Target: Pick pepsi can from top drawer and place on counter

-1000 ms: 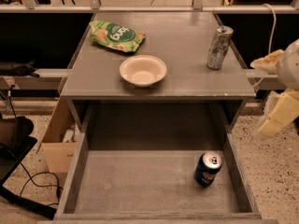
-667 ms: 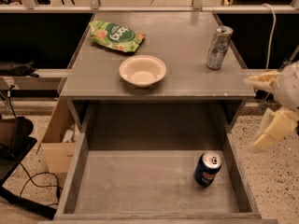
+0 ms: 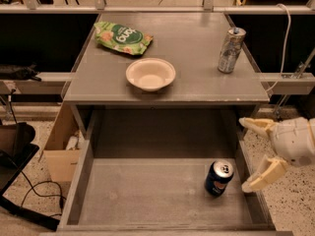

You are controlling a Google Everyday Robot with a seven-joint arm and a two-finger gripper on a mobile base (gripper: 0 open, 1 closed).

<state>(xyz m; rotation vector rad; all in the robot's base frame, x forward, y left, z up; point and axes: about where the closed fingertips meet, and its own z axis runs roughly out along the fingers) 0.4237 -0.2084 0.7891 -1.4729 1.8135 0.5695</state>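
One pepsi can (image 3: pixel 218 177) upright on top drawer (image 3: pixel 147 193) floor, right side, near the right wall. Gripper (image 3: pixel 243 155) just right of it over the drawer's edge, fingers spread wide, nothing held, apart from the can. On counter (image 3: pixel 197 43): white bowl (image 3: pixel 150 73), green snack bag (image 3: pixel 123 37), tall silver can (image 3: pixel 231 50).

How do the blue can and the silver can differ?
The pepsi can is dark blue and short; the silver can is taller and slimmer. The pepsi can stands in the top drawer, the silver can on the counter. Both are upright. The open gripper is beside the pepsi can.
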